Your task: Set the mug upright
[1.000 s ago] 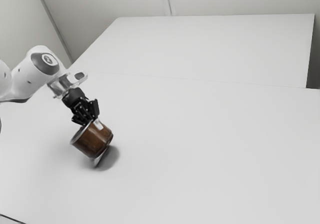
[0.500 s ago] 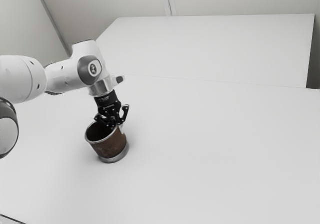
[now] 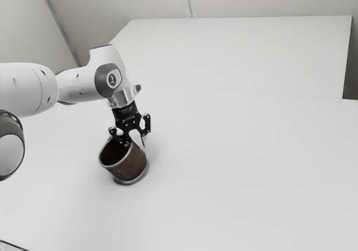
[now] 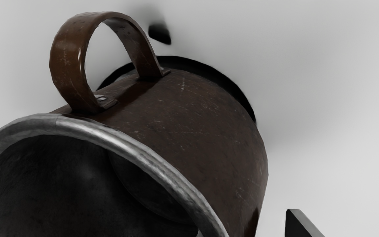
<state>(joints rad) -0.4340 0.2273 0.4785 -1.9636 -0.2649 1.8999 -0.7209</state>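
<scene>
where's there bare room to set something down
Bare table runs from the mug to the exterior view's right edge, and from the mug to its bottom edge. Crowded: at the mug's rim, by the pincer, and toward the arm.

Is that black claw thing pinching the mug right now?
No, in the wrist view bare tabletop shows between the gripper's black finger and the mug's brown outer wall.

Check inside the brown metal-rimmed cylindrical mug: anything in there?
The brown mug shows its dark inner wall and part of its floor, no contents there. In the exterior view, its near side and the black two-finger gripper cover part of the inside.
</scene>
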